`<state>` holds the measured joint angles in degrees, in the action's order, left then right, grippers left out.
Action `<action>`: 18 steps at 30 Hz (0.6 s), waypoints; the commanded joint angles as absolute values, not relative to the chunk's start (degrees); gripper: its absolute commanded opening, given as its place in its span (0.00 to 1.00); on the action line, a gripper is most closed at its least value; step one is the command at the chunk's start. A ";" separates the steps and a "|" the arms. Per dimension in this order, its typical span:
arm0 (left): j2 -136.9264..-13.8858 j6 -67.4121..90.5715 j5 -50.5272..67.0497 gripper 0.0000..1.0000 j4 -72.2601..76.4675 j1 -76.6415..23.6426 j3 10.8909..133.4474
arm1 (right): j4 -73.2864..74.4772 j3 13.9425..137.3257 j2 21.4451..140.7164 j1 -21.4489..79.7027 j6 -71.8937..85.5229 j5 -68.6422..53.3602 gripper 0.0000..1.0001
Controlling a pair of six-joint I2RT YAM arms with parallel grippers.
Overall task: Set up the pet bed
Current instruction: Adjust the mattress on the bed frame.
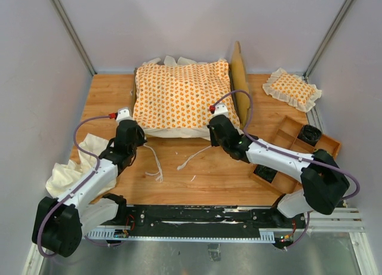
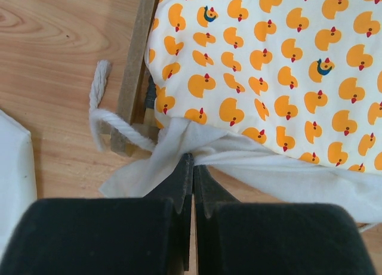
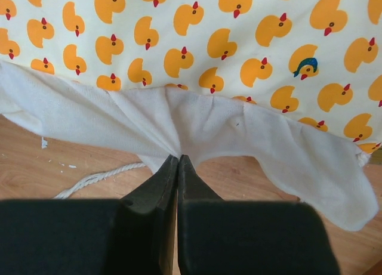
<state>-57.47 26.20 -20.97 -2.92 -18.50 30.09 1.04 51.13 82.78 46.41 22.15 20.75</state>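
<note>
The pet bed's large cushion (image 1: pixel 182 99), cream with orange ducks, lies across the light-wood frame, whose headboard (image 1: pixel 240 78) stands at its right side. One frame rail (image 2: pixel 136 66) shows beside the cushion (image 2: pixel 268 66) in the left wrist view. My left gripper (image 1: pixel 141 135) (image 2: pixel 192 158) is shut on the cream ruffle (image 2: pixel 173 147) at the cushion's near left corner. My right gripper (image 1: pixel 213 133) (image 3: pixel 178 157) is shut on the ruffle (image 3: pixel 179 123) at the near right edge, below the cushion (image 3: pixel 197 36). White tie strings (image 1: pixel 156 164) (image 2: pixel 98 108) (image 3: pixel 98 178) trail on the table.
A small square duck-patterned pillow (image 1: pixel 292 89) lies at the back right. A plain cream cloth (image 1: pixel 68 173) (image 2: pixel 12 167) is bunched at the near left. A wooden compartment tray (image 1: pixel 285 138) with black items stands at the right, under my right arm.
</note>
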 commanded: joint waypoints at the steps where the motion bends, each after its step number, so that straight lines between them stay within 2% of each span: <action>1: -56.56 26.38 -24.47 0.00 -4.08 -17.47 31.23 | 1.20 49.56 80.51 44.20 19.90 20.53 0.00; 13: -56.26 27.72 -20.25 0.03 -7.49 -15.98 34.28 | -1.01 47.77 78.04 41.04 19.51 15.85 0.00; 14: -55.80 27.88 -18.85 0.06 -8.21 -15.97 34.85 | -1.03 47.61 77.97 40.87 19.58 15.64 0.00; 16: -54.99 29.05 -15.47 0.20 -10.15 -15.97 35.98 | -0.71 47.47 77.48 40.60 19.40 14.27 0.03; 17: -54.49 29.83 -14.04 0.33 -11.24 -15.95 36.37 | -0.22 47.60 76.99 40.58 18.98 13.17 0.09; 18: -53.81 30.43 -12.84 0.41 -12.13 -15.99 36.47 | 0.63 47.83 76.26 40.60 18.46 11.91 0.16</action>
